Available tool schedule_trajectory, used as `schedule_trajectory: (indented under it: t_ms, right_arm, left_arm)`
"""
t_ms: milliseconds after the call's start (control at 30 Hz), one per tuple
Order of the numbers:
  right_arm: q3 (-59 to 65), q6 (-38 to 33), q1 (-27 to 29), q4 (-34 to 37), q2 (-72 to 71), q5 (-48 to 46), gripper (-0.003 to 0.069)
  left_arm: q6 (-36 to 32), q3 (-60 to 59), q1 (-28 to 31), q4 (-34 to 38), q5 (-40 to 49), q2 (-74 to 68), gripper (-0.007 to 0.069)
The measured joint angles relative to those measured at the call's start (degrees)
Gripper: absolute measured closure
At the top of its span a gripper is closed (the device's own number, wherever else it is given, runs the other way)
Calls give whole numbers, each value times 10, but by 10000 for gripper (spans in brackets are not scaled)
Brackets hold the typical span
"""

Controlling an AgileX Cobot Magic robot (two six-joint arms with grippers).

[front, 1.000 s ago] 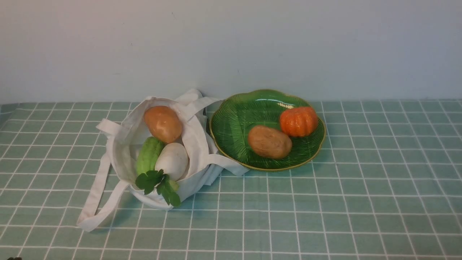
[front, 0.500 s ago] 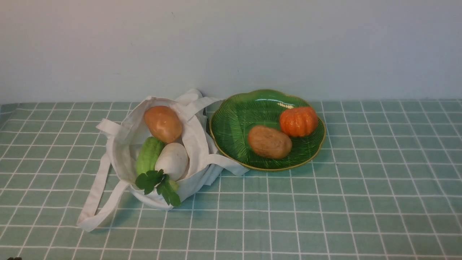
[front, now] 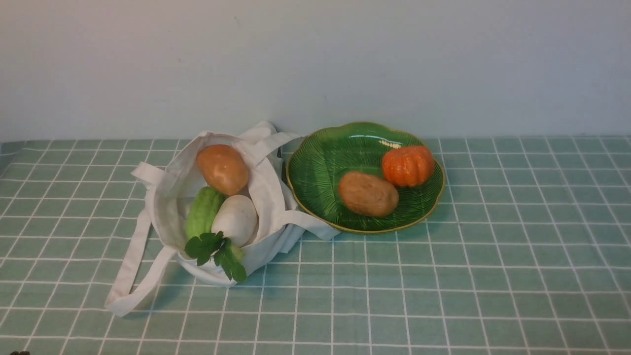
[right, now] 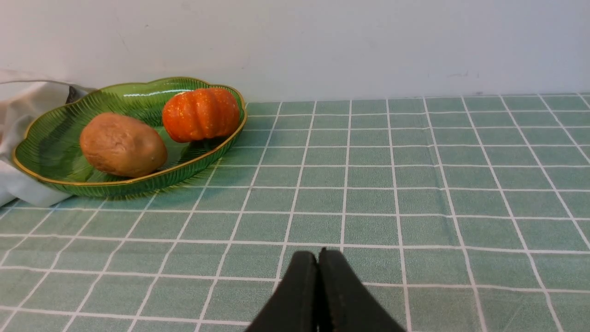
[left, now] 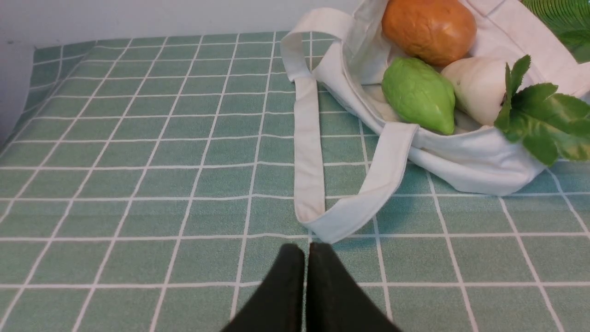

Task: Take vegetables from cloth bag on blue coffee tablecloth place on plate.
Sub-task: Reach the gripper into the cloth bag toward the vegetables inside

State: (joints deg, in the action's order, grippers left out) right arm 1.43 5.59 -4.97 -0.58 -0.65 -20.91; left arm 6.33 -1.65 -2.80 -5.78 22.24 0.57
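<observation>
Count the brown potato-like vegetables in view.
2. One lies in the far part of the cloth bag; the other rests on the plate, beside the orange pumpkin. More could be hidden inside the bag.

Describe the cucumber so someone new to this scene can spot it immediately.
Find the off-white cloth bag, lying open beside the dark green plate. In its mouth, the cucumber lies directly left of the white radish and nearer the robot than the tan-brown potato. It alone there has a bumpy, light green body.
</observation>
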Motion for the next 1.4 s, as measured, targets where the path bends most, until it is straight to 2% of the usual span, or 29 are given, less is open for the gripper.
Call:
schedule_trajectory:
  t_ms: [367,433,500,533,567,667,833,1000,1067,1133,1233,1300,1400]
  right_arm:
    - [0,0,0,0,0,0,673]
    - [0,0,0,0,0,0,673]
    - [0,0,0,0,0,0,673]
    - [0,0,0,0,0,0,673]
    - [0,0,0,0,0,0,673]
    - [0,0,0,0,0,0,673]
    - [0,0,0,0,0,0,673]
    - [0,0,0,0,0,0,673]
    - [0,0,0,0,0,0,673]
    - [0,0,0,0,0,0,673]
    - [0,0,0,0,0,0,673]
    - [0,0,0,0,0,0,673]
    - [0,0,0,0,0,0,673]
  left_arm:
    - [1,0,0,0,0,0,629]
    - [23,0,0,21,-2,0,629]
    - [83,0,0,100,-6,0,629]
    - [95,0,0,109,-7,0,629]
    - [134,0,0,170,-8,0,629]
    - [213,0,0,293,-9,0,629]
    - [255,0,0,405,-15,0,629]
    - [244,0,0,416,-22,0,629]
    - [210,0,0,416,-26,0,629]
    - [158,22,0,413,7,0,629]
    - [123,70,0,406,48,-13,629]
    - [99,133,0,386,93,-60,629]
    - [72,242,-1,325,208,-192,629]
